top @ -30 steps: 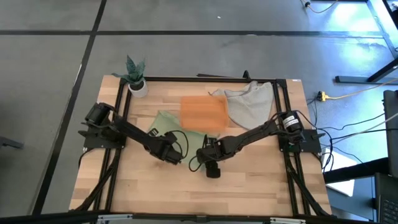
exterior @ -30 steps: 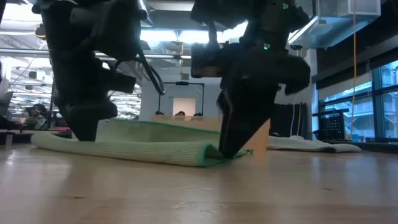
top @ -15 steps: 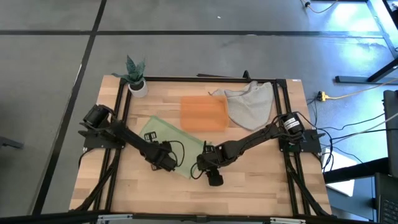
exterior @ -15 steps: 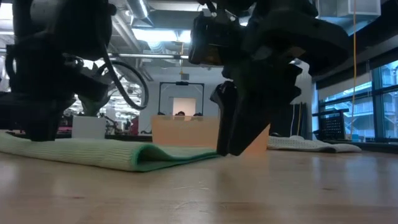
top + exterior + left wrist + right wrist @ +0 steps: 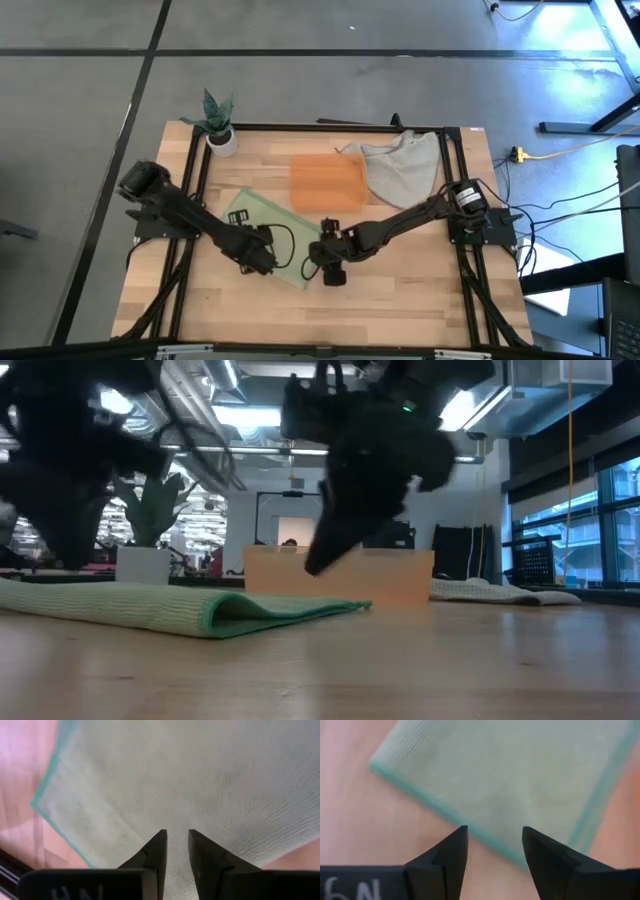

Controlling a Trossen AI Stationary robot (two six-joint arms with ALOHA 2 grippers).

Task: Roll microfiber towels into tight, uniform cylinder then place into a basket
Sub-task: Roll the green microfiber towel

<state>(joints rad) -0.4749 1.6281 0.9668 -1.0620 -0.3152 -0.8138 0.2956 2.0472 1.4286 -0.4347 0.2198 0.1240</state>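
Observation:
A light green towel [image 5: 275, 235] with a darker green hem lies spread flat on the wooden table, just near of the translucent orange basket [image 5: 327, 180]. In the low view the towel [image 5: 150, 605] rests on the table with a rounded edge toward the camera. My left gripper [image 5: 256, 257] hovers over the towel's left part, its fingers [image 5: 176, 837] a narrow gap apart with nothing between them. My right gripper [image 5: 330, 268] hovers open over the towel's near right edge [image 5: 492, 835]. In the low view its tip [image 5: 315, 565] is clear above the cloth.
A grey towel [image 5: 400, 165] lies crumpled at the far right, beside the basket. A small white plant pot [image 5: 221, 138] stands at the far left corner. Bare wood stretches along the table's near edge [image 5: 320, 320]. Black frame rails run along both sides.
Both grippers have dragged the green towel toward the table's near edge, away from the basket, so it now lies spread out. Then both have let go and risen clear of the cloth. The right gripper has also tipped.

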